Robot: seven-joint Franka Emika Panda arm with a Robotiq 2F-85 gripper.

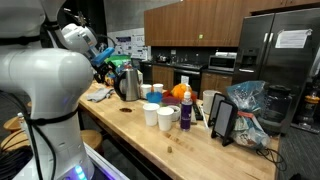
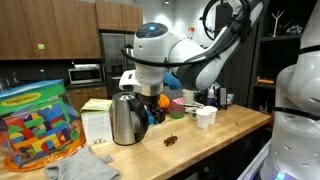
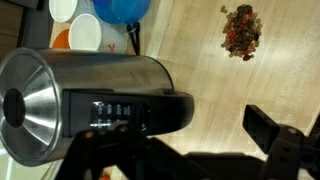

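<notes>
A stainless steel kettle (image 3: 80, 85) with a black handle (image 3: 140, 112) stands on the wooden counter (image 3: 210, 80); it shows in both exterior views (image 1: 128, 82) (image 2: 124, 120). My gripper (image 3: 185, 140) is open right at the handle. One dark finger (image 3: 270, 130) stands clear to the handle's right, above bare wood. The other finger lies in shadow under the handle's left part. In the exterior views the gripper (image 1: 108, 66) (image 2: 150, 100) hangs at the kettle's handle side. A small pile of brown crumbs (image 3: 241, 30) (image 2: 172, 140) lies on the wood on the kettle's handle side.
White cups (image 1: 152, 113) (image 3: 85, 32) and a blue one (image 3: 122, 8) stand close to the kettle. A bag of coloured blocks (image 2: 35, 125), a pair of speakers and a plastic bag (image 1: 250, 105) sit on the counter. A fridge (image 1: 280, 50) stands behind.
</notes>
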